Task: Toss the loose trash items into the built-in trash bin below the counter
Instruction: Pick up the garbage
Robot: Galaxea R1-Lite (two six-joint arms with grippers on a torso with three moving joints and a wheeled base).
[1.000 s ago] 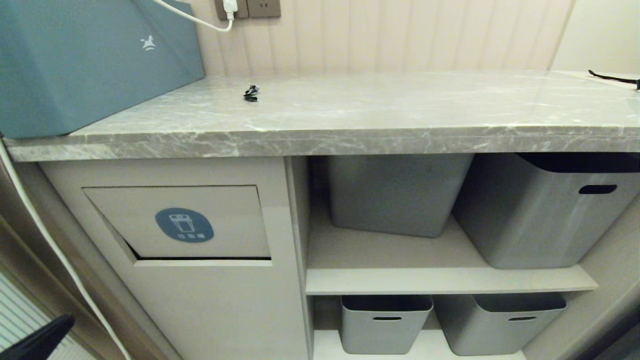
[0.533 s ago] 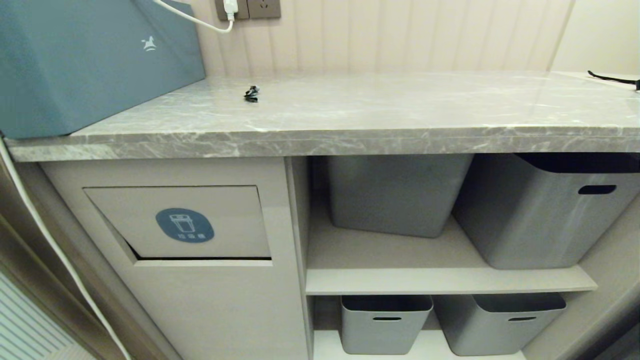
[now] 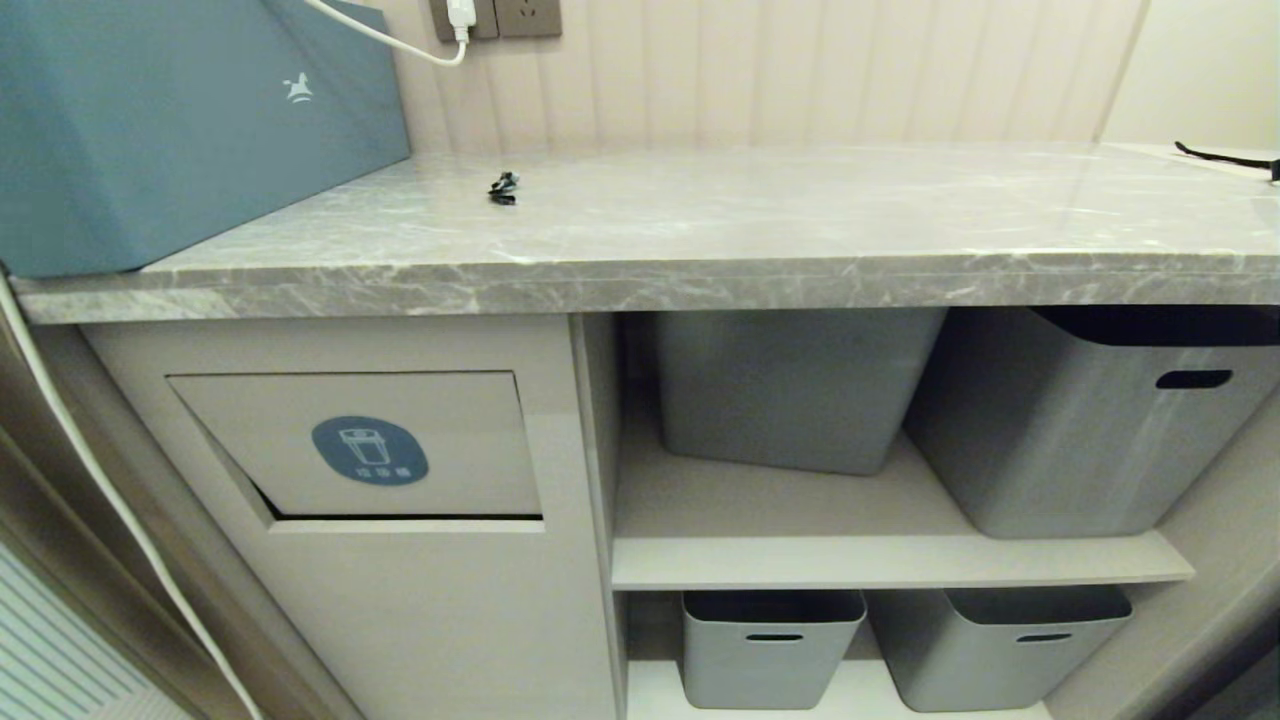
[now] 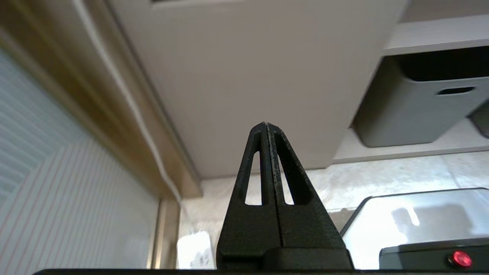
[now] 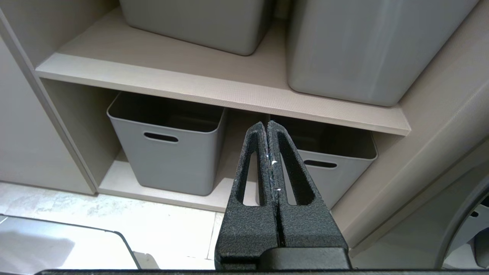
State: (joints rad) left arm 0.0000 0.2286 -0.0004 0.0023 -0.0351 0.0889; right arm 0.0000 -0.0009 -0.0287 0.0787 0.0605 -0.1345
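Note:
The grey marble counter (image 3: 700, 250) runs across the head view. Below it on the left is the built-in trash bin (image 3: 370, 450), a beige flap with a blue oval sticker, its lower edge slightly ajar. A loose trash item, small and black, is in view on the counter. Neither arm shows in the head view. My left gripper (image 4: 266, 124) is shut and empty, low in front of the beige cabinet panel (image 4: 248, 76). My right gripper (image 5: 266, 123) is shut and empty too, pointing at the lower shelf tubs.
A large grey-blue box (image 3: 180, 120) with a white logo sits at the counter's left end. A small black object (image 3: 502, 186) lies on the counter. Grey tubs (image 3: 1090, 420) fill the open shelves on the right. A white cable (image 3: 90, 470) hangs down the left side.
The dark tip of my left arm, seen at the head view's bottom left corner a second ago, has dropped out of sight. The counter and bin flap are unchanged.

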